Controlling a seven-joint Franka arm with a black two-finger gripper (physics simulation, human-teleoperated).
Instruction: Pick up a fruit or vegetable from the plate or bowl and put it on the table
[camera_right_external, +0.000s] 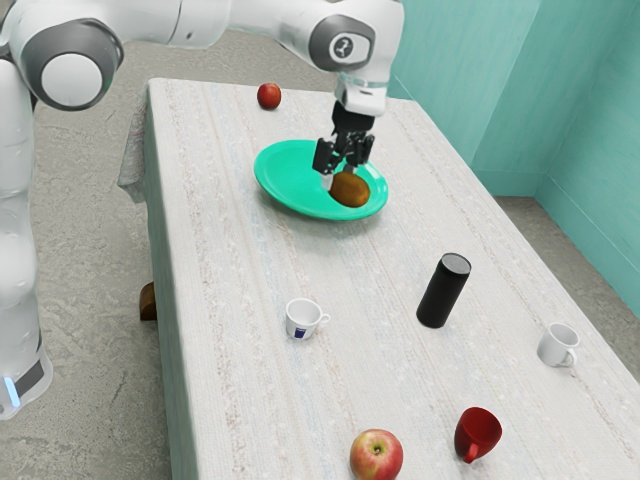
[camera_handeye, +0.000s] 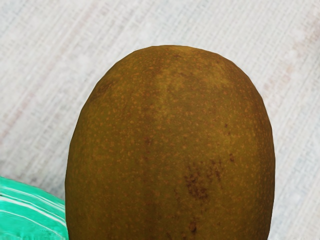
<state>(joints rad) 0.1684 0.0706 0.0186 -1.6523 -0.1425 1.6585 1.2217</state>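
Teal walls (camera_right_external: 590, 130) are standing behind a counter (camera_right_external: 235, 270) that is wearing a pale striped cloth. A green plate (camera_right_external: 295, 180) is resting near its far end; a red apple (camera_right_external: 269, 96) is lying just past it. A small white cup (camera_right_external: 301, 320) and a black cylinder (camera_right_external: 443, 290) are standing apart from the plate.

Gripper (camera_right_external: 345, 176): fingers are standing partly open, spread by the brown kiwi (camera_right_external: 350, 190) (camera_handeye: 172, 145), which they appear to be gripping from two sides. In the exterior view the kiwi is showing against the plate's near part; in the wrist view its end is overlapping bare cloth, so it is probably hanging slightly above the plate. Exact clearance: cannot tell.

Handling, judged: kiwi is likely being light, firm-skinned but bruisable, its rounded flanks inviting a slip. Best hold is spanning the widest middle, squeezing moderately. The next move is calling for clearing the rim, then lowering gently onto open cloth.
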